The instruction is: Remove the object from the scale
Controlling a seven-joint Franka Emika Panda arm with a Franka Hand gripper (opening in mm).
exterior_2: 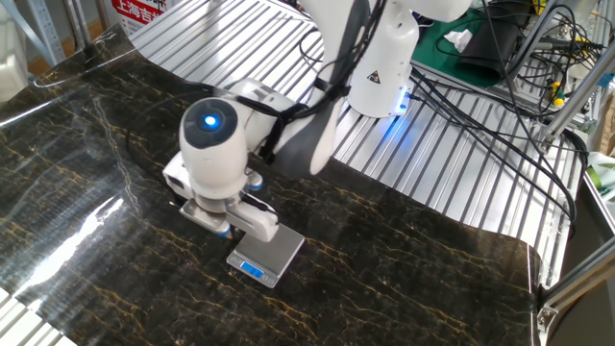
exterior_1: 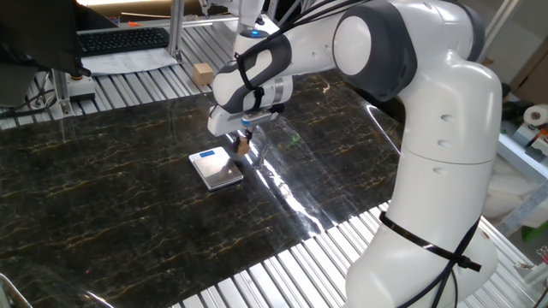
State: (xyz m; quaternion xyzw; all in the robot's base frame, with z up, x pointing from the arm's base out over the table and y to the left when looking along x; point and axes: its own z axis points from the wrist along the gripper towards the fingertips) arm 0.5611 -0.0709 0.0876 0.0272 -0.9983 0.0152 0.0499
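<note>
Near the middle of the frame, the gripper (exterior_1: 244, 144) has its jaws closed on the little block (exterior_1: 243, 145), just right of the scale (exterior_1: 216, 168) on the dark bench (exterior_1: 103, 205).

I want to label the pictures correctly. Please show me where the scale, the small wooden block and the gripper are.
scale (exterior_1: 217, 169): one fixed view, on its bare platform.
small wooden block (exterior_1: 242, 145): one fixed view, on its visible side.
gripper (exterior_1: 243, 141): one fixed view, between its fingertips.
</note>
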